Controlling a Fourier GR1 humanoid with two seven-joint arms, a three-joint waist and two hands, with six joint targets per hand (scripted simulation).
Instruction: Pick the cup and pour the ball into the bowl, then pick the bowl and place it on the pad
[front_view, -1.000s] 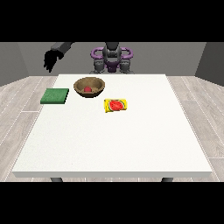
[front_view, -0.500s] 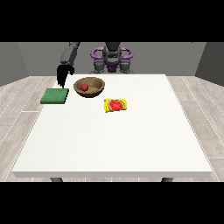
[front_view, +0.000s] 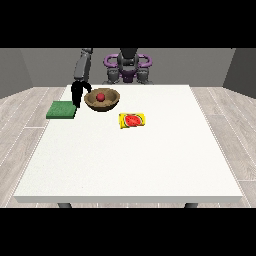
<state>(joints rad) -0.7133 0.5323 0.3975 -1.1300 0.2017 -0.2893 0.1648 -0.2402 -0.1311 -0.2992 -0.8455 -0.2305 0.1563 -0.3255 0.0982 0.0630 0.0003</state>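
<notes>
Only one hand in sight: black hand (front_view: 77, 95) at the view's left, hanging from a grey arm, lowered between the green pad (front_view: 61, 109) and the wooden bowl (front_view: 102, 99). Finger position not readable at this scale; cannot tell whether spread, curled or closed on anything. Contact with the bowl's left rim also undetermined: hand appears just beside it, possibly touching. Other hand not visible anywhere at the view's right. No cup identified on the bench.

Robot torso (front_view: 128, 67) small at the far edge, purple and grey, lower part cut off by the bench line.

Bowl upright near the far left of the white bench (front_view: 135, 160), red ball (front_view: 100, 97) resting inside, not screened by the near rim. Bowl not on the pad; pad lying flat just to its left, close to the bench's left edge, a narrow gap between the two occupied by the hand.

Yellow packet (front_view: 132, 120) with a red watermelon-slice print lying flat, nearer the camera and to the right of the bowl, apart from it. Print detail hard to confirm.

Wide open surface across the near half and the whole right side of the bench. Tight quarters only at the far left corner, with pad, hand and bowl in a row. Bench legs partly visible below the near edge.
</notes>
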